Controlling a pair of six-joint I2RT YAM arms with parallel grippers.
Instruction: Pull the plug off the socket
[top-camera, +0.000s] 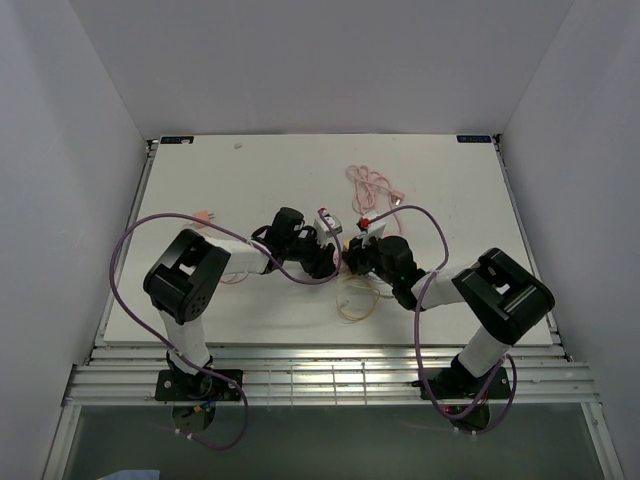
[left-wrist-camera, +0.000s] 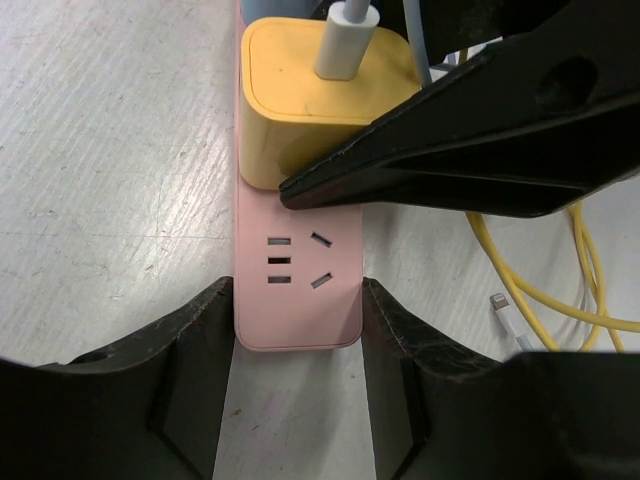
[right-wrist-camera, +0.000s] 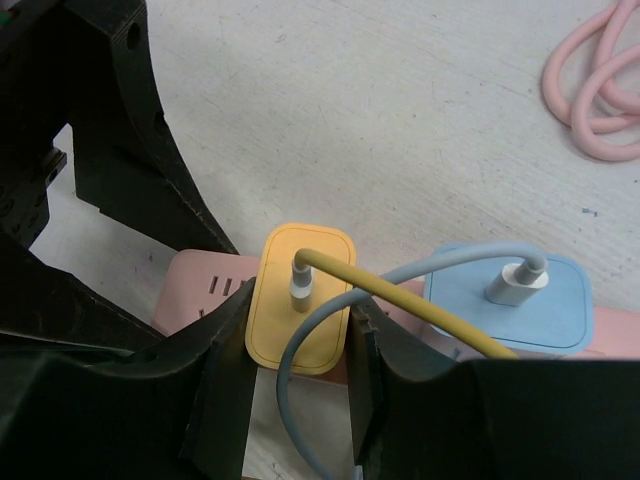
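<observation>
The pink socket strip (left-wrist-camera: 300, 310) lies flat on the white table. Its near end sits between my left gripper's (left-wrist-camera: 298, 300) fingers, which press on both long sides. A yellow plug (left-wrist-camera: 290, 90) with a white connector stands in the strip. My right gripper (right-wrist-camera: 300, 330) is shut on this yellow plug (right-wrist-camera: 280, 330), one finger against each side. One of its black fingers (left-wrist-camera: 450, 150) also crosses the left wrist view beside the plug. From above, both grippers meet at the table's middle, left (top-camera: 325, 258) and right (top-camera: 352, 255).
A blue plug (right-wrist-camera: 545, 315) with a grey-blue cable sits in the strip beside the yellow one. The yellow cable (left-wrist-camera: 590, 300) loops on the table with a white connector (left-wrist-camera: 510, 315) lying loose. The coiled pink cord (top-camera: 370, 185) lies farther back.
</observation>
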